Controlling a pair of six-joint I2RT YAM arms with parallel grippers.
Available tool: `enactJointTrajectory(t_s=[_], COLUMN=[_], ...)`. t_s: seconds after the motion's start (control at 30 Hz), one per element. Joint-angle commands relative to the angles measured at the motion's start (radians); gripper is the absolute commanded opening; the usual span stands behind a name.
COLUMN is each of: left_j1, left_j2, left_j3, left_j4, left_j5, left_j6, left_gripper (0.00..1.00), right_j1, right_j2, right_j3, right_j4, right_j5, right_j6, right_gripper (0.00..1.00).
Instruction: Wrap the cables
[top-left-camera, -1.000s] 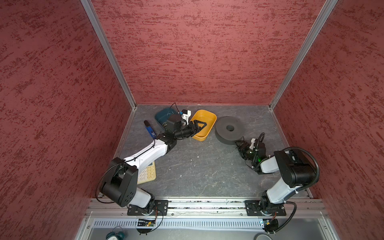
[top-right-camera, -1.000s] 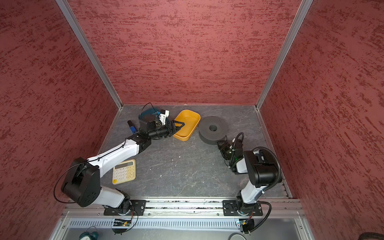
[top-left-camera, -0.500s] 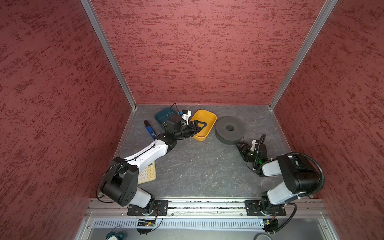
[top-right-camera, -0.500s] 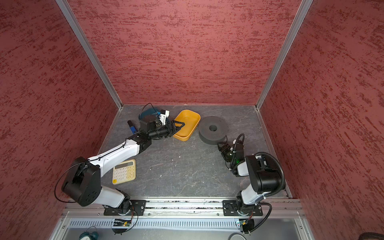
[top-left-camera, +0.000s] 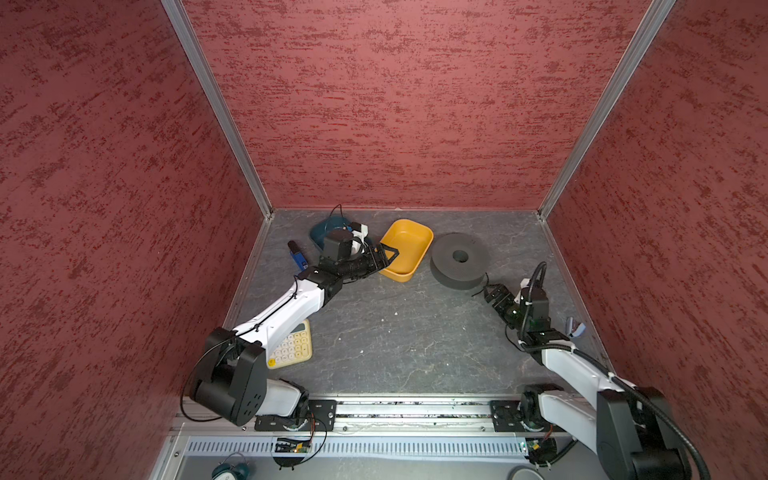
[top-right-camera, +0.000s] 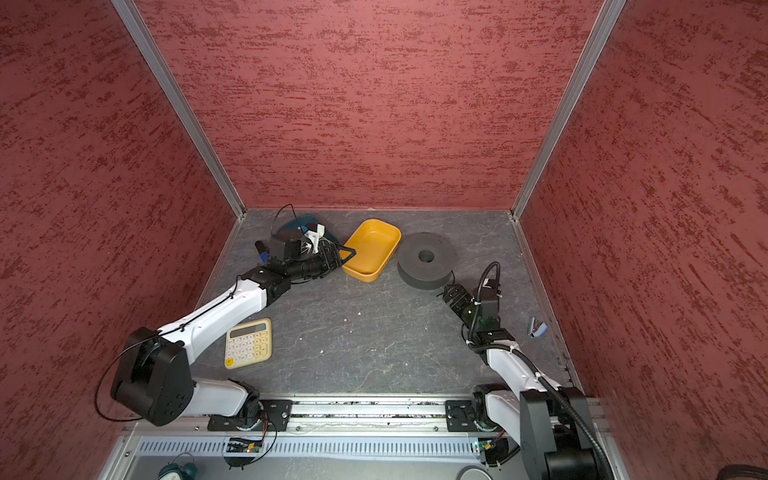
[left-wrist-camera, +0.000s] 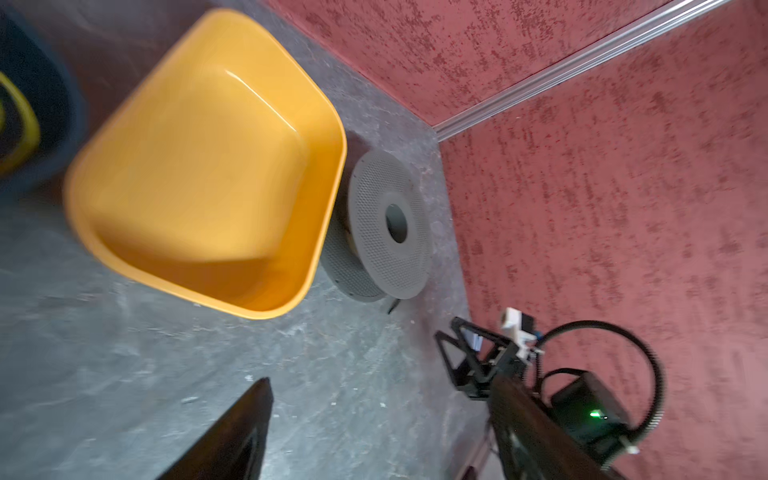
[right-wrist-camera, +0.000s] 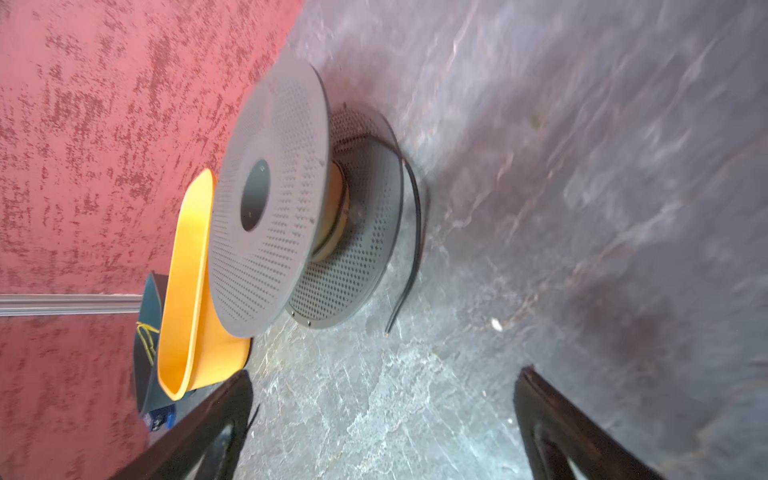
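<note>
As both sets of jaws have just sprung wide, right gripper (right-wrist-camera: 384, 372) empty; left gripper (top-left-camera: 384, 254) released beside yellow tray (top-left-camera: 401, 274) | cable (right-wrist-camera: 411, 232) tail loose against spool (right-wrist-camera: 266, 208), toward right gripper | wrap looks unfinished; both arms drawing back

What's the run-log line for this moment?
left gripper: open, empty, by yellow tray | right gripper: open, empty | cable: loose end beside spool

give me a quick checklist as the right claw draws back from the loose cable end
1. right claw open and empty: ok
2. cable end lying loose beside the spool, ahead of the right claw: ok
3. spool lying flat: ok
4. left claw open, at the tray rim, away from the spool: ok
5. how much cable is wound on the spool: cannot tell
</note>
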Motion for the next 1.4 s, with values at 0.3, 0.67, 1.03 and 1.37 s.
enactJointTrajectory(t_s=[0.3, 0.67, 1.03, 1.37], left_j1=[0.102, 0.131, 0.195, 0.308], left_j2=[-0.129, -0.241, 0.01, 0.183], left_j3=[-0.024, -0.443, -0.632, -0.729], left_j4=[-0.294, 0.31, 0.964, 1.269], left_j5=[-0.405, -0.679, -0.735, -0.579], left_j6=[0.351, 0.695, 0.85, 0.753], left_gripper=[0.99, 1.0, 1.0, 1.0], right_j1=[-0.005, -0.006, -0.005, -0.005], right_j2=[-0.061, -0.038, 0.117, 0.251], right_j3=[0.144, 0.065, -0.11, -0.187], right_j4=[-0.074, 0.213, 0.683, 1.014], right_j5=[0.339, 0.382, 0.306, 0.272], right_j6=[-0.294, -0.612, -0.776, -0.897], right_gripper=[0.99, 0.99, 0.99, 0.99])
